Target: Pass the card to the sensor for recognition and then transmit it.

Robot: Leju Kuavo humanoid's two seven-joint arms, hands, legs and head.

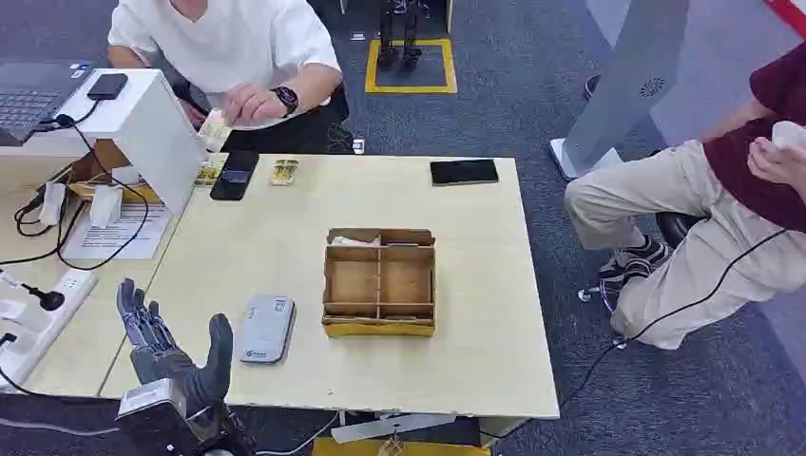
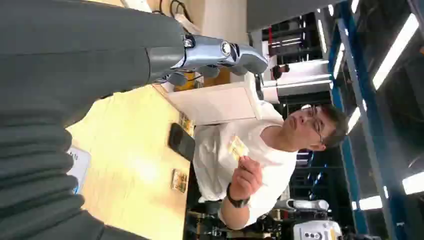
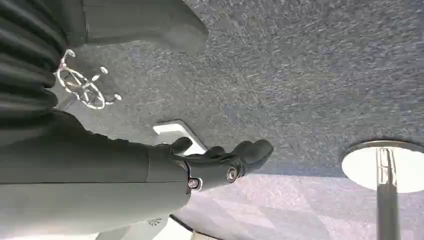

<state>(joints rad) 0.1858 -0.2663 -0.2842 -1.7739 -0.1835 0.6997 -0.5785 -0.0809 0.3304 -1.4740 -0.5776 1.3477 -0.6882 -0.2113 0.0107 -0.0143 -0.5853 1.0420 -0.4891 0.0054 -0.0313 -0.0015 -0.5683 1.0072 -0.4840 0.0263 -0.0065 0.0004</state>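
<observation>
STEP: receive card | LEFT HAND: raised at table's near-left corner, fingers spread, empty | CARD: in person's hand beyond far edge | ADVICE: reach toward far-left corner, pinch card's free edge.

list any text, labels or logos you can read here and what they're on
No text reads clearly.
Card reader: small logo and print, too blurred to read.
Paper sheet under the cables: printed lines, too small.
Cards on the table: pattern only, unreadable.
White panel: round emblem, no legible words.
</observation>
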